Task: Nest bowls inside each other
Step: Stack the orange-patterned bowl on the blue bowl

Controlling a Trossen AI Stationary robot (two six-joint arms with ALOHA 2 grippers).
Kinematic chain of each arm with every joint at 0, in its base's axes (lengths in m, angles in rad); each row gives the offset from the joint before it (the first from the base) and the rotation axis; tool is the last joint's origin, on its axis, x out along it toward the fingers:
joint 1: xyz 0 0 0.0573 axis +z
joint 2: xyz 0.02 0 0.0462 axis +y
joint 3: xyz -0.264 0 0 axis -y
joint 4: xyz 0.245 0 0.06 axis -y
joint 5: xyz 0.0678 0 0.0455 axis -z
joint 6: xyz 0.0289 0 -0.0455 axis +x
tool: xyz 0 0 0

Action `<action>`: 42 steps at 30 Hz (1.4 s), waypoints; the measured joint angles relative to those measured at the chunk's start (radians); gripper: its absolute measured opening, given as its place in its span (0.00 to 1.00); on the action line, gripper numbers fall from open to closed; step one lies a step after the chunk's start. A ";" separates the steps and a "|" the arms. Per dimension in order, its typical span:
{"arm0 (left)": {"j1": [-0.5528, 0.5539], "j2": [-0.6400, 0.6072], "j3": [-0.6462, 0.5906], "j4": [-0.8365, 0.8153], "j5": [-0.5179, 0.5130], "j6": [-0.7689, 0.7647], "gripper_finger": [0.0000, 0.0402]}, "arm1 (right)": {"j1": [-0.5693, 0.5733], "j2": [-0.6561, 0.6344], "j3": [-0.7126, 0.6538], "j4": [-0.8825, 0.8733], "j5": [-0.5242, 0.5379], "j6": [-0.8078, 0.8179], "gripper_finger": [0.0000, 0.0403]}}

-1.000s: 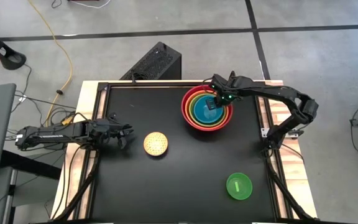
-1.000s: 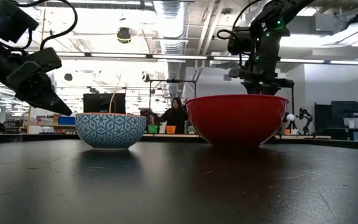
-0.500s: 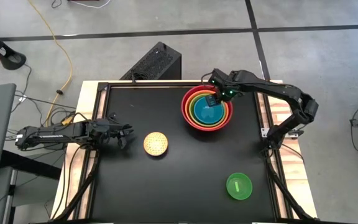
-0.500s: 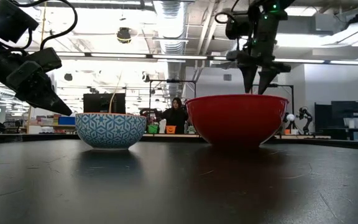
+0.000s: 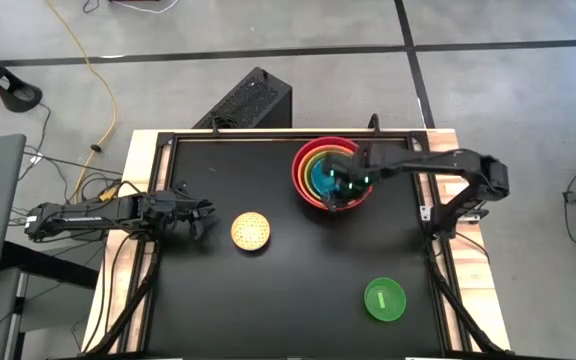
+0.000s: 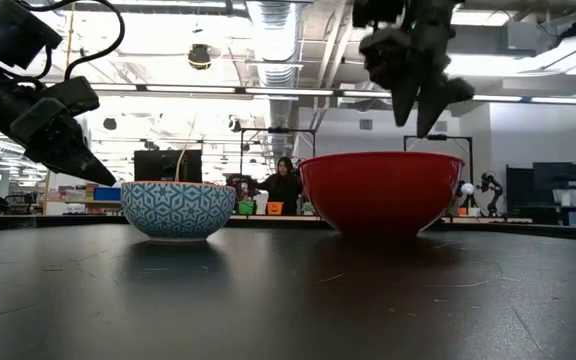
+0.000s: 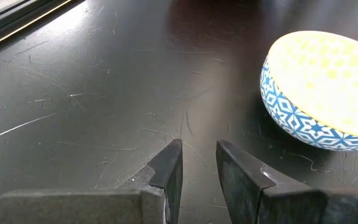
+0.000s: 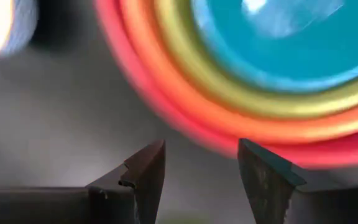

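The red bowl [image 5: 298,172] stands at the table's far right, with the orange, lime green and blue bowl [image 5: 321,176] nested in it; the low view shows only its red wall [image 6: 381,192]. My right gripper [image 5: 340,190] [image 6: 415,112] hangs open above the stack's near rim [image 8: 166,106], holding nothing. The yellow speckled bowl [image 5: 250,231], blue-patterned outside [image 6: 178,208] [image 7: 319,93], rests on its base mid-table. A small bright green bowl [image 5: 385,299] sits near the right front. My left gripper [image 5: 204,216] [image 7: 197,167] waits at the left, its fingers a narrow gap apart.
A black box [image 5: 253,100] stands on the floor beyond the table's far edge. Bare black tabletop [image 5: 298,290] lies between the yellow bowl and the green bowl. A person [image 6: 283,185] shows far off in the room behind.
My right gripper has risen out of the nested bowls and swung toward the table's near edge, ending above the stack's near rim. The blue bowl stays in the stack.
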 joint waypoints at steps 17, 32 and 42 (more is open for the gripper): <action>0.000 0.000 0.000 0.000 0.000 0.000 0.22 | 0.371 0.016 0.000 0.332 0.228 0.148 0.53; 0.000 0.000 0.000 0.000 -0.002 0.000 0.22 | 0.200 0.436 0.231 0.786 0.179 -0.502 0.53; 0.000 0.000 0.000 0.000 -0.001 0.000 0.22 | 0.149 0.704 0.569 0.565 0.173 -0.717 0.53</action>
